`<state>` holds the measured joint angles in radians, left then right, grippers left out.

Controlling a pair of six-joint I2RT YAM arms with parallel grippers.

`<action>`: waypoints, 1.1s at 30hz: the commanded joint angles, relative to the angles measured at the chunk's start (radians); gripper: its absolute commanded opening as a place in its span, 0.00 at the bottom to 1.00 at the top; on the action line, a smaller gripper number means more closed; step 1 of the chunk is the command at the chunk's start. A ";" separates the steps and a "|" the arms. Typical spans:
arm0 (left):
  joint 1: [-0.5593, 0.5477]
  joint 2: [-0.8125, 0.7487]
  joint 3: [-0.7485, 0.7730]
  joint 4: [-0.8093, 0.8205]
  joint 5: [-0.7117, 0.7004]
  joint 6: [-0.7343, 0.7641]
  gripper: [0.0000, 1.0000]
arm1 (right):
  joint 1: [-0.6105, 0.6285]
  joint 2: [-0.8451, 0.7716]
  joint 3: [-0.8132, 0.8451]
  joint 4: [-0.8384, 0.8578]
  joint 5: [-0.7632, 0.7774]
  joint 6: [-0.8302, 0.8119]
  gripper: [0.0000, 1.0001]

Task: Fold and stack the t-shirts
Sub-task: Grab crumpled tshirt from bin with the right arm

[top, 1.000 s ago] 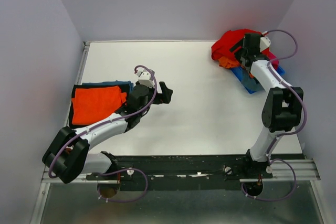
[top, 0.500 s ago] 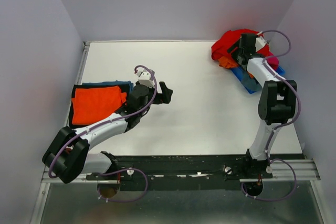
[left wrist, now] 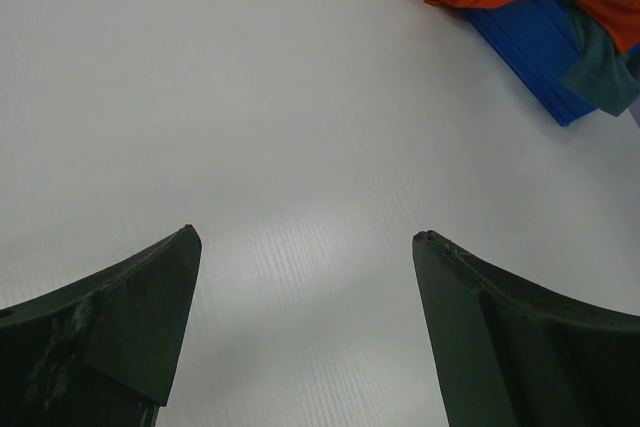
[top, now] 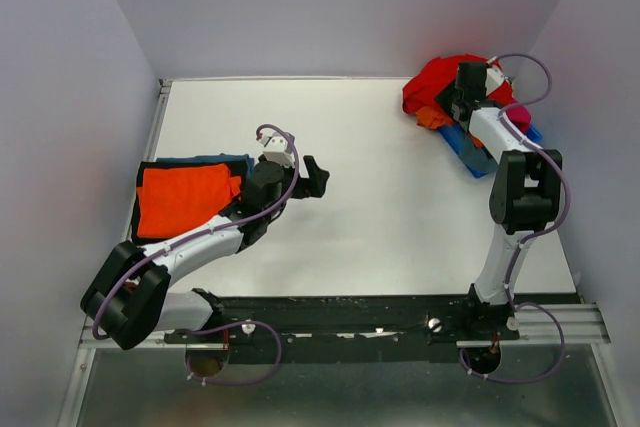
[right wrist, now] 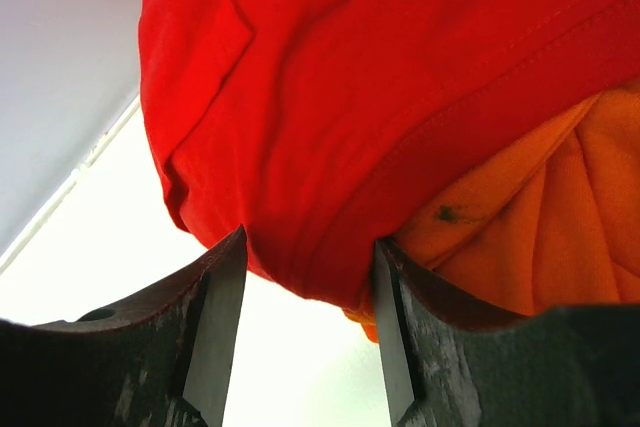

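Observation:
A heap of t-shirts lies at the far right: a large bright red shirt [top: 435, 77] on top, an orange one [top: 432, 119] under its near edge, a magenta one [top: 520, 115] at the right. My right gripper [top: 455, 99] is at this heap. In the right wrist view the gripper [right wrist: 310, 247] stands open, its jaws astride the hem of the red shirt [right wrist: 350, 97], with the orange shirt [right wrist: 540, 237] to the right. A folded orange shirt [top: 180, 197] lies on a teal-blue one [top: 215, 160] at the left. My left gripper [top: 318, 177] is open and empty over the bare table [left wrist: 305, 237].
A rigid blue bin [top: 470, 155] lies under the heap and shows in the left wrist view [left wrist: 540, 47]. The white table [top: 370, 147] is walled at the back and both sides. The right wall is close to the right of the heap.
My right gripper has moved a little farther back and into the heap, onto the red shirt's edge. The left arm has not moved.

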<state>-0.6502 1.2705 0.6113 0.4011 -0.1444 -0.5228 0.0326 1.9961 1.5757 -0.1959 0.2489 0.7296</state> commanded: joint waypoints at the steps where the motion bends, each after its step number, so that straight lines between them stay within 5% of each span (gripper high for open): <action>1: -0.005 0.001 0.027 -0.004 -0.001 0.012 0.99 | -0.003 -0.020 0.018 0.033 -0.016 -0.025 0.59; 29: -0.006 0.015 0.033 -0.004 0.006 0.012 0.99 | -0.002 -0.053 0.009 0.035 -0.077 -0.036 0.58; 33: -0.005 0.013 0.031 -0.004 0.003 0.014 0.99 | -0.003 -0.045 0.012 0.052 -0.097 -0.041 0.47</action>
<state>-0.6502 1.2793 0.6121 0.4007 -0.1440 -0.5228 0.0326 1.9465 1.5627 -0.1654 0.1898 0.7052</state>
